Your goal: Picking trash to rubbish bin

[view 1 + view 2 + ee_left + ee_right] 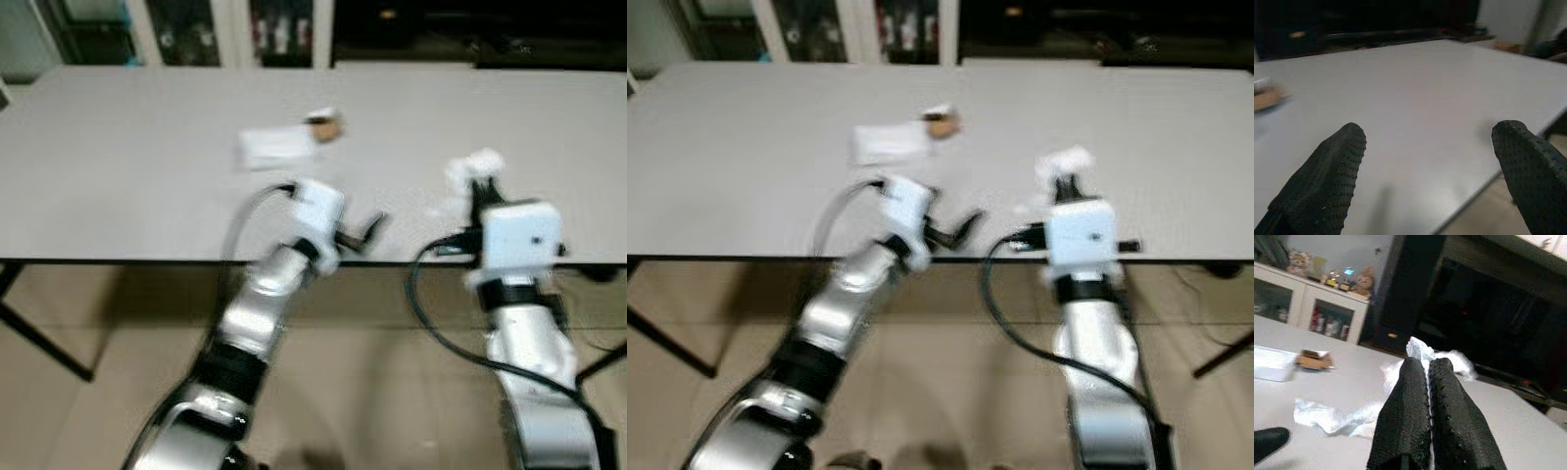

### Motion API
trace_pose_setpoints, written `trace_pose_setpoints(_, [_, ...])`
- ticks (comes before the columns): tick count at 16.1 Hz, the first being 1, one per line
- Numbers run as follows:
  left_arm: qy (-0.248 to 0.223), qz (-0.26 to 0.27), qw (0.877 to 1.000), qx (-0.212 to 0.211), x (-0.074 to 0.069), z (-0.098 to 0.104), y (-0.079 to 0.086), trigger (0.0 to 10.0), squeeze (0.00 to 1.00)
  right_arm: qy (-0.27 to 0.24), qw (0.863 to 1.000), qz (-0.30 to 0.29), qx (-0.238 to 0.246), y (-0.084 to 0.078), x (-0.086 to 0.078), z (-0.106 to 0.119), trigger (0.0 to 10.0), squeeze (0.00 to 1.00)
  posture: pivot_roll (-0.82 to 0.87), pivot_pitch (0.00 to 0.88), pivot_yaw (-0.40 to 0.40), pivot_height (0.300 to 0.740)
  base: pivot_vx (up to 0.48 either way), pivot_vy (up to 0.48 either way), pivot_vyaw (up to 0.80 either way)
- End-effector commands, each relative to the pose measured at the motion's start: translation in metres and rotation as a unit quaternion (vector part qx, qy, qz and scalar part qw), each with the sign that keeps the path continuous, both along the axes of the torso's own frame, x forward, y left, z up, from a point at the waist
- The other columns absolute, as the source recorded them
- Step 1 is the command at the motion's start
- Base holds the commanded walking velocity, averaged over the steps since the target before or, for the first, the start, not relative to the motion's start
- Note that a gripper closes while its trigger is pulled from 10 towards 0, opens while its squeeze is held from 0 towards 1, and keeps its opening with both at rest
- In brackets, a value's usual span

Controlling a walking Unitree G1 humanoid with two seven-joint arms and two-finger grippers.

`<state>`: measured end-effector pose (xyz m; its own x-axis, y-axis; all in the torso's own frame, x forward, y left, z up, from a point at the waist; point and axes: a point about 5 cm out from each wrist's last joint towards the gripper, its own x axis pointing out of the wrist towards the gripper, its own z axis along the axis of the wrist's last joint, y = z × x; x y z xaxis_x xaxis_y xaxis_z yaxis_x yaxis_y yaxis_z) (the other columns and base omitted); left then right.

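From the head views, our right pincer sits clamped on a crumpled tissue over the table; the left pincer hangs spread and empty. A box lies farther back. Right wrist: fingers pinch the wad; light, soft, tears easily. No bin anywhere, and everything's blurry.

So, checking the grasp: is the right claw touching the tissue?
Touching. The right wrist view shows the right claw shut on the tissue, pinched between its fingers.
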<state>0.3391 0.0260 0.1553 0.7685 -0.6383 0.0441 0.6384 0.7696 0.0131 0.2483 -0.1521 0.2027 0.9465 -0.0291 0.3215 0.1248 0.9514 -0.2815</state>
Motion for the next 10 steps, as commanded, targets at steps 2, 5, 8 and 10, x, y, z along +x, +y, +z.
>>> trace_pose_setpoints(2, [-0.001, 0.020, 1.000, 0.014, 0.004, -0.001, 0.010, 10.0, 0.00, -0.001, 1.000, 0.009, 0.002, 0.005, -0.001, 0.002, 10.0, 0.00, 0.08, 0.095, 0.014, 0.740, 0.129, -0.409, 0.00])
trace_pose_setpoints(5, [-0.001, 0.046, 0.999, 0.027, 0.007, -0.003, 0.013, 10.0, 0.00, 0.001, 1.000, 0.005, 0.009, 0.004, -0.001, 0.000, 10.0, 0.00, 0.08, 0.099, 0.018, 0.740, 0.086, -0.220, 0.00])
trace_pose_setpoints(8, [0.007, 0.086, 0.996, 0.032, 0.012, -0.007, 0.021, 10.0, 0.00, 0.005, 1.000, 0.005, 0.012, 0.004, -0.002, -0.002, 10.0, 0.00, 0.08, 0.109, 0.016, 0.740, 0.000, 0.000, 0.17])
trace_pose_setpoints(10, [0.007, 0.101, 0.994, 0.032, 0.013, -0.007, 0.025, 10.0, 0.00, 0.009, 1.000, 0.006, 0.013, 0.004, -0.003, -0.003, 10.0, 0.00, 0.08, 0.114, 0.009, 0.740, 0.000, 0.000, 0.80])
